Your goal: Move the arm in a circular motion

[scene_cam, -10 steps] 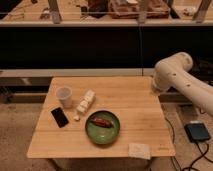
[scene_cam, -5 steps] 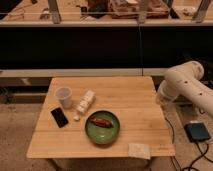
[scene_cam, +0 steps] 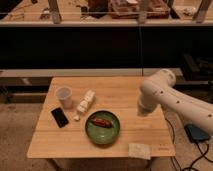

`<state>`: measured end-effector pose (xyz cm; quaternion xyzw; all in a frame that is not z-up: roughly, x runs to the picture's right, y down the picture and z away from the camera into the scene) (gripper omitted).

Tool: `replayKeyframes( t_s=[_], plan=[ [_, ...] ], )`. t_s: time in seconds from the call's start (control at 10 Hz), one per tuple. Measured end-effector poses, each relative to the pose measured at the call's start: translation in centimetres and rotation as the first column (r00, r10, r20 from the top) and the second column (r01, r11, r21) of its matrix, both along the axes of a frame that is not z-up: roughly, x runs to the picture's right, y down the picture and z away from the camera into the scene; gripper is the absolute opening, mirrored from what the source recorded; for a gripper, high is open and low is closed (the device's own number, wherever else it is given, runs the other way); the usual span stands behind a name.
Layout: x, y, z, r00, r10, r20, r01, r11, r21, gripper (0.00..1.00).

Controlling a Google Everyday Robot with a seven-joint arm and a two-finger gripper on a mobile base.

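Observation:
The arm [scene_cam: 172, 97] is cream-white, with thick tubular links, a rounded joint and small dark dots. It comes in from the lower right and bends over the right side of the wooden table [scene_cam: 125, 90]. Its pale end, the gripper [scene_cam: 144, 111], hangs well above the table's right part, to the right of the green bowl [scene_cam: 102, 131]. It touches nothing on the table.
On the table are a clear cup [scene_cam: 64, 95], a row of white blocks [scene_cam: 86, 102], a black phone [scene_cam: 60, 117], the green bowl holding a reddish-brown item [scene_cam: 101, 121], and a pale pad [scene_cam: 140, 150]. A dark device [scene_cam: 197, 134] and cables lie on the floor at right. A dark shelf runs behind.
The arm's rounded joint first swung slightly right and down, then moved left and lower, so that it now reaches further over the table's right side.

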<state>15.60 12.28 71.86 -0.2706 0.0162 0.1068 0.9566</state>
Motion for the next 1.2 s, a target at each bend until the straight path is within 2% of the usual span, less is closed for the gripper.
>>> replayKeyframes(
  t_s=[0.3, 0.5, 0.6, 0.7, 0.8, 0.9, 1.0, 1.2],
  plan=[
    [-6.9, 1.1, -0.2, 0.995, -0.084, 0.055, 0.086, 0.9956, -0.037, 0.16],
    [-12.4, 1.2, 0.4, 0.985, -0.111, 0.134, 0.122, 0.9896, -0.076, 0.16],
    [-14.3, 0.9, 0.8, 0.977, -0.121, 0.173, 0.137, 0.9872, -0.081, 0.16],
    [-17.1, -0.2, 1.7, 0.960, -0.147, 0.238, 0.168, 0.9830, -0.073, 0.16],
    [-18.7, -1.3, 2.5, 0.945, -0.172, 0.279, 0.196, 0.9787, -0.061, 0.16],
    [-20.4, -3.0, 3.7, 0.922, -0.209, 0.326, 0.234, 0.9716, -0.037, 0.16],
    [-21.6, -5.3, 5.3, 0.899, -0.261, 0.351, 0.278, 0.9605, 0.002, 0.16],
    [-23.2, -8.9, 7.3, 0.875, -0.330, 0.354, 0.327, 0.9424, 0.070, 0.16]
  ],
)
